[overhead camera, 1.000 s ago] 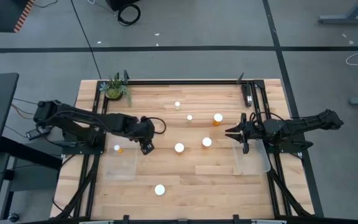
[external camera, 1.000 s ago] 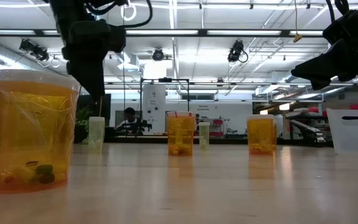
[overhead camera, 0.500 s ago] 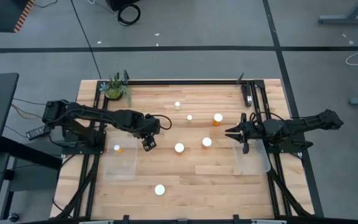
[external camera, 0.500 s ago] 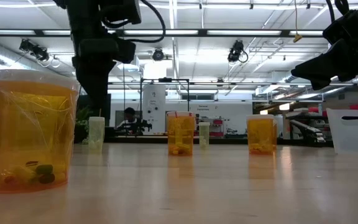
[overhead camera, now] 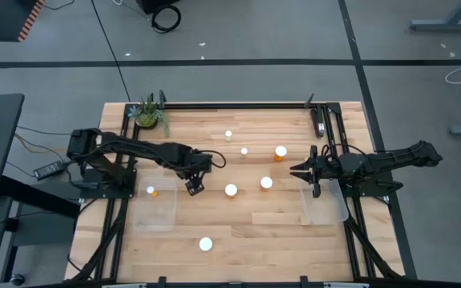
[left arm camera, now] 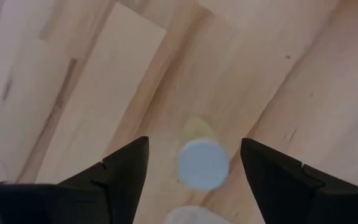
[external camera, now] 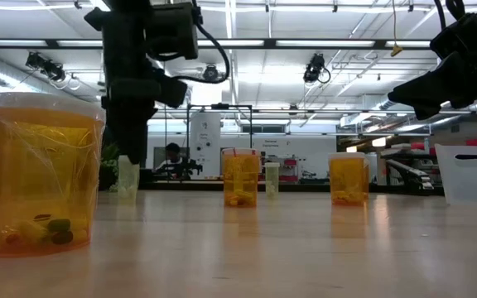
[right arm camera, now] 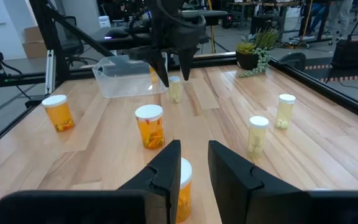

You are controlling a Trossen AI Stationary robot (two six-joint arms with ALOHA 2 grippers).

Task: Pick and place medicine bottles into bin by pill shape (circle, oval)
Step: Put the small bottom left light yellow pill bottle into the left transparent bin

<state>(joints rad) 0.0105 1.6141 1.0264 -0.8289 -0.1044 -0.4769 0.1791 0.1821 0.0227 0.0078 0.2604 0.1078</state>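
A pale bottle with a white cap (left arm camera: 204,163) stands upright on the wooden table (overhead camera: 254,224), right under my left gripper (overhead camera: 194,186). The gripper points down, open, one finger on either side of the cap (right arm camera: 174,81), touching nothing. Several more medicine bottles stand on the table: orange ones (overhead camera: 280,152), (overhead camera: 266,183), (overhead camera: 231,190), (overhead camera: 206,244) and pale ones (overhead camera: 228,135), (overhead camera: 244,150). One orange bottle (overhead camera: 152,191) lies in the clear left bin (overhead camera: 154,214). My right gripper (overhead camera: 294,170) waits level above the right bin (overhead camera: 324,210), a narrow gap between its fingers, which hold nothing.
A small potted plant (overhead camera: 148,114) stands at the far left corner. Black frame rails (overhead camera: 238,103) run along the table's edges. The nearest orange bottle (external camera: 44,174) stands close to the near edge. Orange bottles stand between the two bins.
My left gripper has gone from beside the left bin a little toward the table's right edge and has sunk toward the pale bottle, so that its fingers now reach down to the cap. No bottle has moved.
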